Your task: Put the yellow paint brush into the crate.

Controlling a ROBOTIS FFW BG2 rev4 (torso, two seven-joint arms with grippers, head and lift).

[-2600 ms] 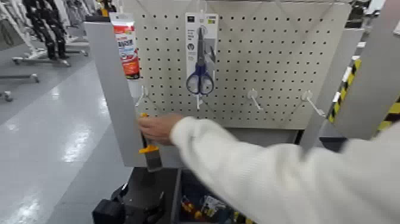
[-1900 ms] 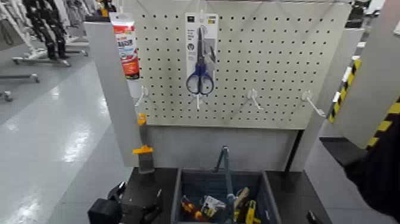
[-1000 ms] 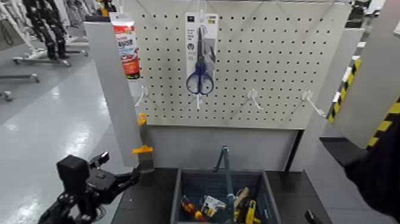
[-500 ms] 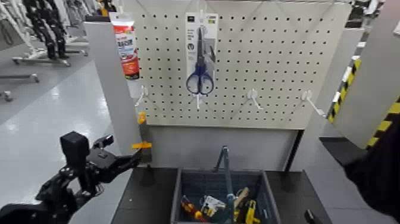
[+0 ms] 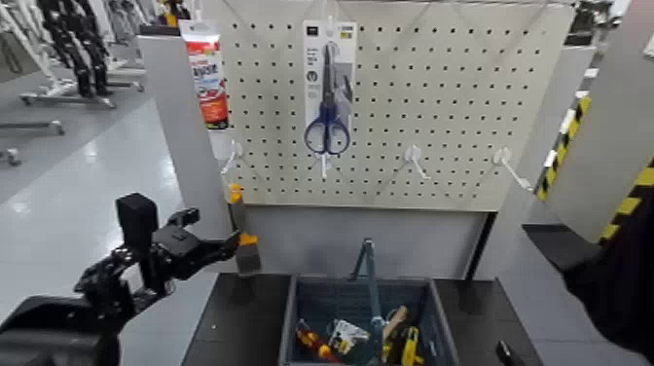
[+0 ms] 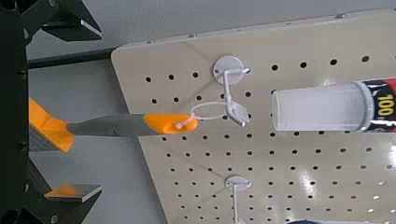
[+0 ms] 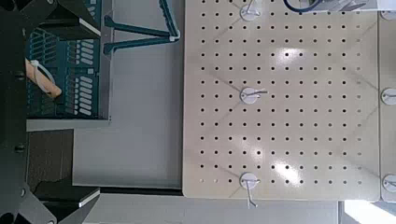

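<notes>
The yellow paint brush [image 5: 236, 200] hangs from a peg at the lower left of the pegboard, its orange collar and ferrule [image 5: 248, 248] lowest. My left gripper [image 5: 220, 243] is raised beside the collar end, open. In the left wrist view the brush [image 6: 168, 122] lies between the spread fingers [image 6: 70, 21] and its collar [image 6: 45, 126] is inside the gap. The crate [image 5: 360, 281] stands below the board at centre right with its upright handle [image 5: 368, 265]. My right gripper [image 7: 86, 110] is open and faces the pegboard, with the crate [image 7: 65, 79] at the frame's edge.
Blue-handled scissors [image 5: 327, 117] and a red-and-white tube [image 5: 206, 73] hang on the pegboard [image 5: 438, 107]. Bare hooks [image 5: 417, 161] stick out at right. The crate holds several tools [image 5: 389, 341]. A dark sleeve [image 5: 623, 282] is at far right.
A person's hand hung the brush on the peg and withdrew. My left arm then rose from low down and moved right, bringing its open gripper around the brush's collar end.
</notes>
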